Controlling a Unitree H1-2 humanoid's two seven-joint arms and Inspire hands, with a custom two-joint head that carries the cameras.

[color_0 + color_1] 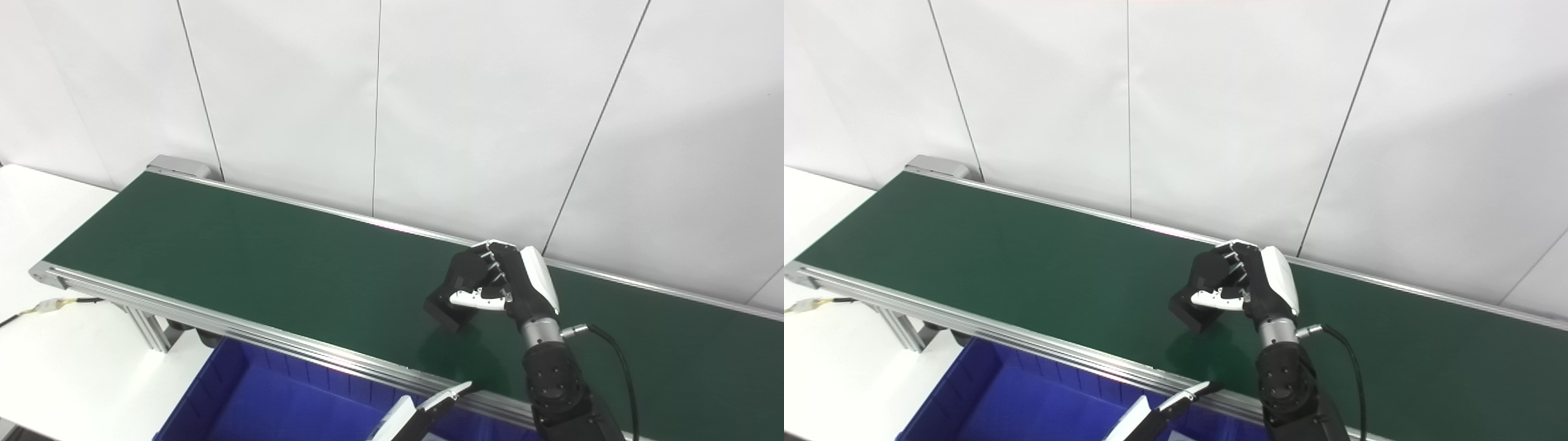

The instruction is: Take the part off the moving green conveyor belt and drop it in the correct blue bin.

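My right hand [499, 285] is over the green conveyor belt [245, 257], right of its middle. It is shut on a black block-shaped part [446, 310], with the fingers curled over the top and the white thumb across the front. The part hangs a little above the belt, with its shadow on the belt below it. The same grip shows in the right eye view [1191, 310]. Of my left hand [422, 409], only straight fingers show at the bottom edge, over the blue bin [257, 398]. It holds nothing.
The belt's silver frame [184, 309] runs along the near side, on legs over a white table [55, 361]. A cable with a yellow connector [49, 304] lies at the left. A white panelled wall stands right behind the belt.
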